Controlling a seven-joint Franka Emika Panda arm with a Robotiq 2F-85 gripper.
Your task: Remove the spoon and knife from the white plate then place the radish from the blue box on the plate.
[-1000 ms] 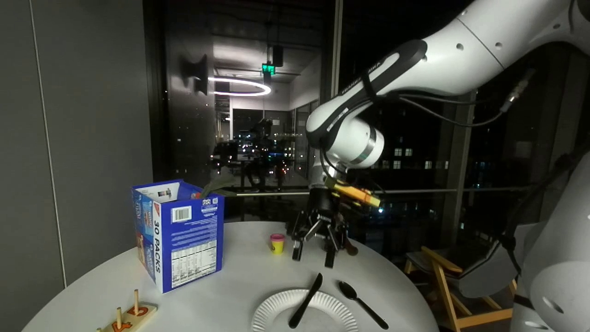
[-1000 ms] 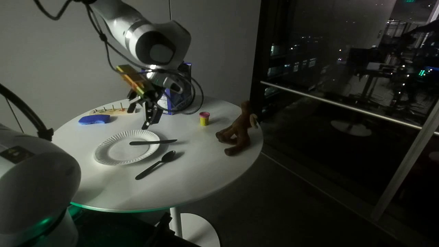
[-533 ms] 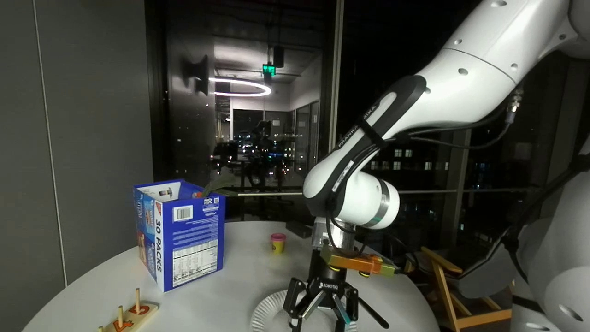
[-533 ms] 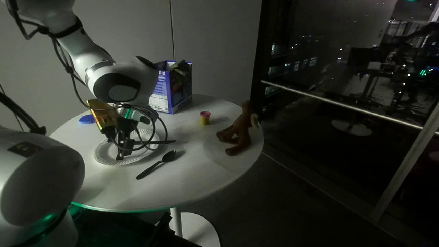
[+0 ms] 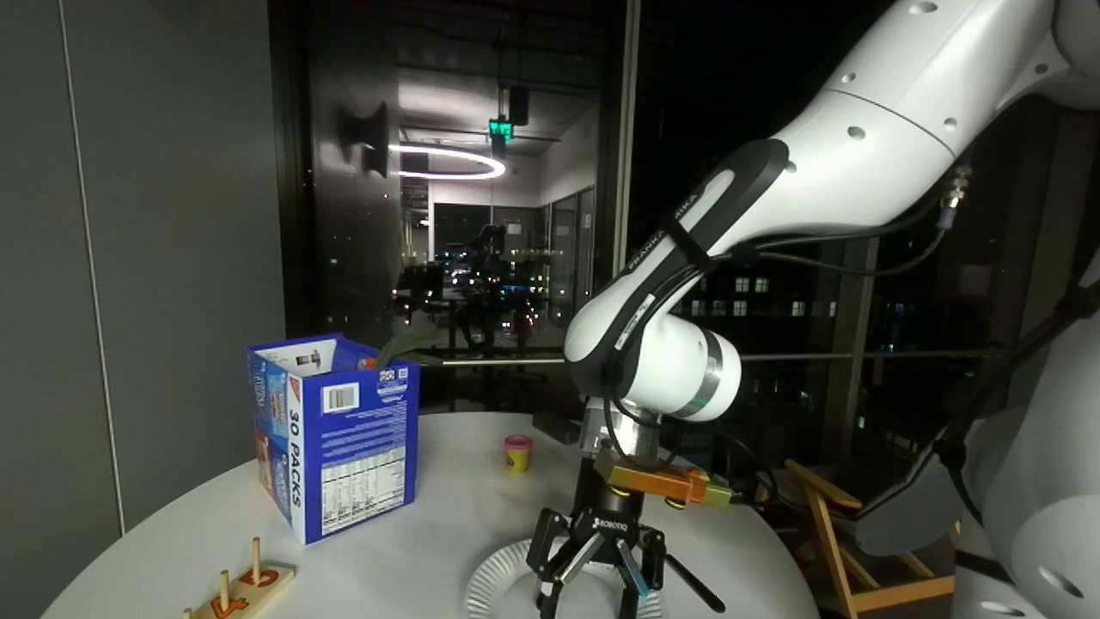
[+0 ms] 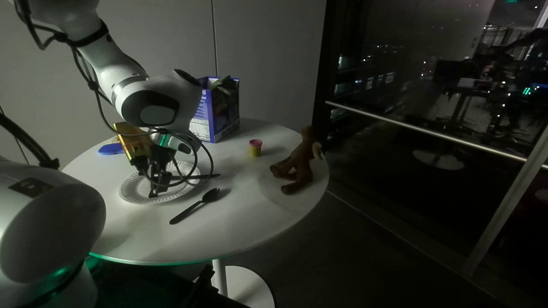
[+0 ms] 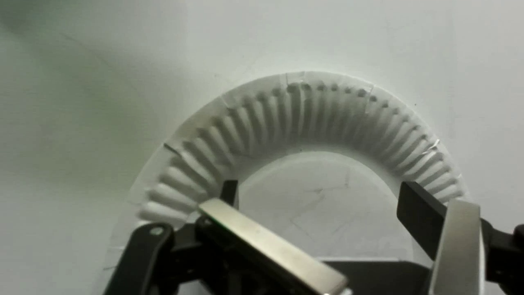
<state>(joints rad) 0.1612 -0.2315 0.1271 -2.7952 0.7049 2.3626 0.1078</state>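
- White plate [image 7: 262,123] with a fluted rim: not yet cleared.
- Black spoon [image 6: 198,203]: off the plate, lying on the table [image 6: 244,214] near it; that part looks done.
- Black knife [image 6: 202,176]: reaches across the plate's rim, handle hidden by the claw [image 7: 319,194], which is spread wide, nothing visibly in its grip. Removal remains.
- Radish [image 6: 224,84]: apparently the leafy item poking from the blue box [image 5: 365,430]; moving it to the plate remains.

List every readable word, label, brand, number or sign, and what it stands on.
"30 PACKS": blue box
"ROBOTIQ": claw
"FRANKA": robot arm
"MIKA": same arm, beside a strap
"4": wooden peg board
"5", probably: same board
Too small or blurred: the box's other print, the arm's white label, the green sign.
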